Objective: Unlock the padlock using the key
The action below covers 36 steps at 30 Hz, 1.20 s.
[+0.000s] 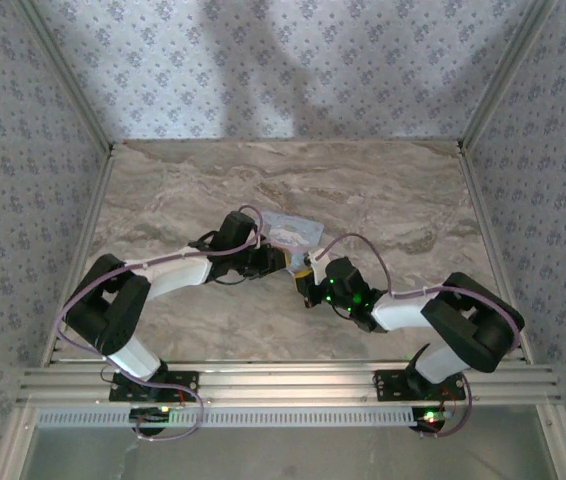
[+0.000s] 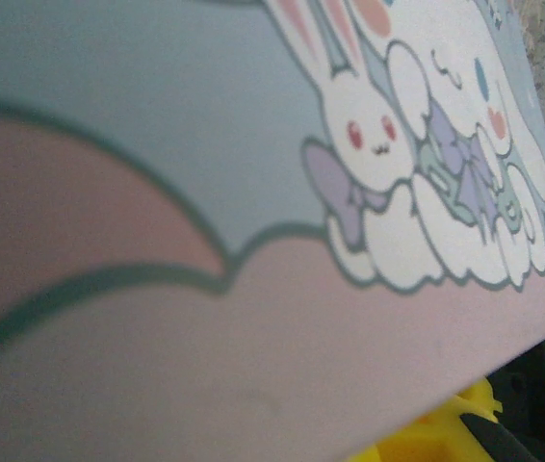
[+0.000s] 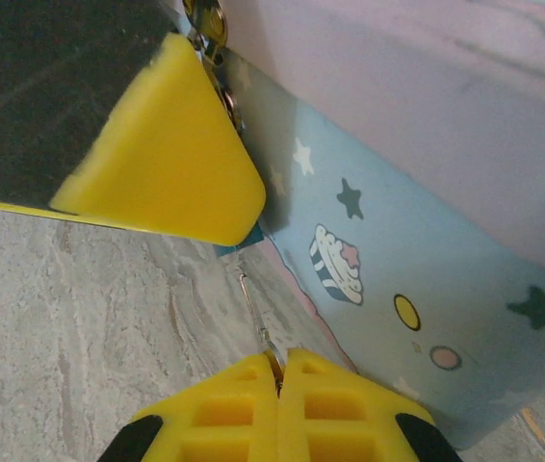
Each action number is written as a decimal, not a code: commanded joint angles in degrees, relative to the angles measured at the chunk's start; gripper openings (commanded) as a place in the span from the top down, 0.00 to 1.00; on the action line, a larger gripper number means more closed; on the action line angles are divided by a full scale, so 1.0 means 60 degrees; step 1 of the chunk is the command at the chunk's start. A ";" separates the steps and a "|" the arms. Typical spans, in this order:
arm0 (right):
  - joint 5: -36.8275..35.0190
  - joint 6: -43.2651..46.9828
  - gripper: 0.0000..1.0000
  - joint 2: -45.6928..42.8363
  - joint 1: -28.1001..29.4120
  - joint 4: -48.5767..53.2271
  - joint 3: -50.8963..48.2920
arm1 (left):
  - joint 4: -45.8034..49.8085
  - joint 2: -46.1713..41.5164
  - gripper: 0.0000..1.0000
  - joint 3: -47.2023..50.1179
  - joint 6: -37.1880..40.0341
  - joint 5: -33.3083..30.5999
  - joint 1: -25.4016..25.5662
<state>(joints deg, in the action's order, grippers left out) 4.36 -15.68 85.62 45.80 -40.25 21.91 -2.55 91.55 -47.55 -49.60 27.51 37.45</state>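
Evidently the right hand [image 3: 277, 365] is pinched closed on the thin key [image 3: 256, 318], whose tip meets the padlock [image 3: 238, 246] (a bluish sliver under a yellow finger [image 3: 167, 164]) beside the tin [image 3: 417, 279]. Whether the left hand [image 1: 268, 259] grips anything, I cannot tell.

- This is a robot test cell of the lab kind: a boxed-in bench built around the machine.
- Bare aluminium frame posts [image 1: 66, 75] rise at the corners, and a slotted aluminium rail [image 1: 293, 383] runs along the near edge.
- The left arm [image 1: 163, 278] and right arm [image 1: 433, 312] are bolted to that rail, trailing purple cables [image 1: 348, 238].
- Flower-patterned sheeting covers the walls [image 1: 293, 70], and the tabletop [image 1: 393, 195] carries a marble print.
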 commanded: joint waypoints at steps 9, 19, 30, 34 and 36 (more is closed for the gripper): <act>0.0299 -0.0126 1.00 0.0219 -0.0091 -0.0395 0.0296 | -0.0125 -0.0269 0.85 -0.0312 -0.0085 0.0366 -0.0015; 0.0241 -0.0144 1.00 0.0256 -0.0173 -0.0539 0.0287 | -0.0117 -0.0273 0.85 -0.0380 -0.0099 0.0396 0.0028; 0.0196 -0.0140 1.00 0.0281 -0.0252 -0.0703 0.0346 | -0.0084 -0.0226 0.85 -0.0439 -0.0126 0.0418 0.0085; 0.0160 -0.0098 1.00 0.0293 -0.0273 -0.0787 0.0387 | -0.0103 -0.0229 0.85 -0.0439 -0.0144 0.0420 0.0105; 0.0138 -0.0060 1.00 0.0307 -0.0279 -0.0824 0.0390 | -0.0114 -0.0214 0.85 -0.0453 -0.0149 0.0418 0.0117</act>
<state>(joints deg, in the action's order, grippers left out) 5.58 -15.88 86.78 44.69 -42.70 22.68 -2.57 91.55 -48.05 -50.26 27.66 37.50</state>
